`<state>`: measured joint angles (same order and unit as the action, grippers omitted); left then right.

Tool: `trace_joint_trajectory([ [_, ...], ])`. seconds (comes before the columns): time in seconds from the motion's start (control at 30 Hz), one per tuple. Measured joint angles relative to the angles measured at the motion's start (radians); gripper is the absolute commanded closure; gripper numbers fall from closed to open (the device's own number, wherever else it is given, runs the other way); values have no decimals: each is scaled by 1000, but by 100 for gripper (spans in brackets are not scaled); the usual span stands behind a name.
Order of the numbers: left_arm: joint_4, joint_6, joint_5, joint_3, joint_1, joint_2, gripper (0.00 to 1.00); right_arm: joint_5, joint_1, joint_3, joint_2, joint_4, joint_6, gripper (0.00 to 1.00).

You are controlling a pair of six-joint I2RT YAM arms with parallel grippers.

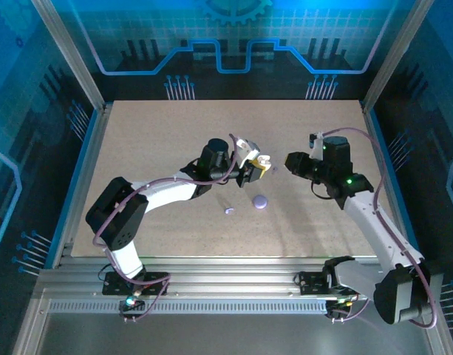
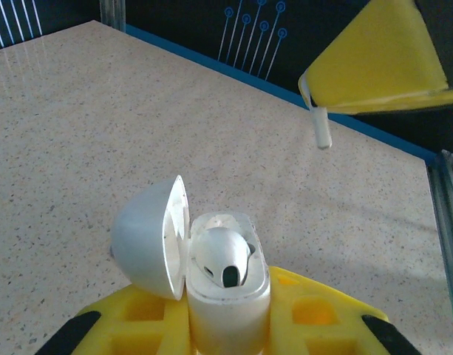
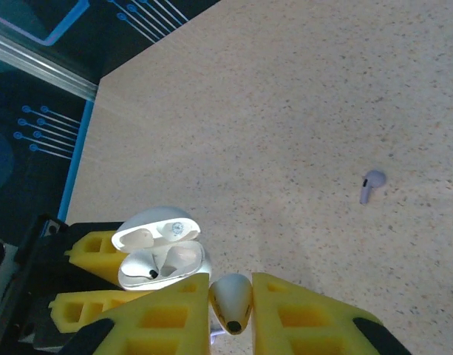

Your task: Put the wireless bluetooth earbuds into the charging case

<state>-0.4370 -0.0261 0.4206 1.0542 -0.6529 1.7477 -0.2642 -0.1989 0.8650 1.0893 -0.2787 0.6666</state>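
- Right claw (image 3: 230, 285) pinches 1 white earbud (image 2: 323, 132) by its head between my yellow pads, with the stem poking out below them.
- Left claw (image 2: 227, 325) is pressed against both sides of the charging case (image 3: 161, 259) and holds it off the table with the lid swung open.
- 1 seated earbud (image 2: 222, 259) already fills a socket, and the socket beside it looks free.
- The pinched bud hangs near the open case but apart from it, and is not yet over the socket.
- A lavender earbud (image 3: 370, 185) lies loose on the table, with a lavender disc (image 1: 260, 201) just beside it, both well apart from my claws.
- Risk 1, as I judge it: the stem meets the rim instead of the free socket and jams, because my wide pads hide the opening on approach.
- Risk 2: a push against the lid tips it shut or twists the case in my left grip, since only 2 pads hold its smooth shell.
- Risk 3: the slick bud squirts out of my right pads if I squeeze or press down off-axis.
- The tabletop (image 1: 174, 133) is a speckled beige board, matt and flat.
- Around it stand aluminium frame posts (image 1: 67, 52) and blue-lit walls (image 1: 226, 44) printed with a circuit pattern.
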Motion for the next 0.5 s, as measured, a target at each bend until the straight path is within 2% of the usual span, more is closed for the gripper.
trace_joint_trajectory([
  [0.5,-72,54,8,0,-4,0,81,62,-86,-34,5,175,71,81],
])
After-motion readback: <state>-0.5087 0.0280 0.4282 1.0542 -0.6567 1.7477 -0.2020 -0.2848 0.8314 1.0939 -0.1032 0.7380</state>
